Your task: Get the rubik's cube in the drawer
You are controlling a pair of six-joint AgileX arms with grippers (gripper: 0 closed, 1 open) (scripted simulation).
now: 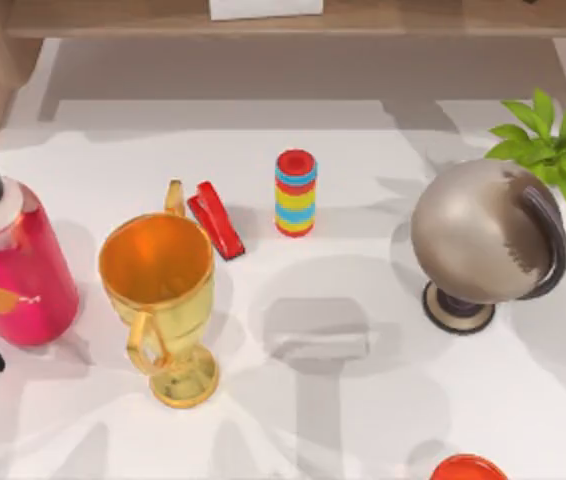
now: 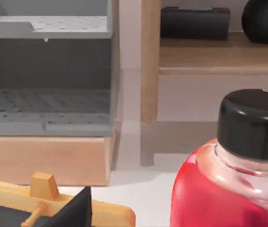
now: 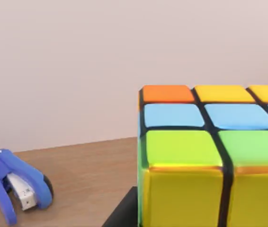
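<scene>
From above, the white desk (image 1: 363, 420) is seen crowded: a red bottle (image 1: 13, 265) with a black cap at the left edge, an orange goblet (image 1: 160, 300) beside it, a red stapler (image 1: 215, 219) behind the goblet, a striped ring stack (image 1: 295, 193) at centre, a metallic globe (image 1: 483, 240) and a green plant (image 1: 553, 145) at the right. In the left wrist view, the bottle (image 2: 228, 179) is shown close, with an open grey drawer (image 2: 46, 101) in a wooden cabinet behind it and a wooden easel-like object (image 2: 53, 205) nearby. In the right wrist view, the rubik's cube (image 3: 209, 156) is seen close up, near a blue stapler (image 3: 15, 189) on a wooden surface. Whether either arm's fingers are open or closed cannot be told.
</scene>
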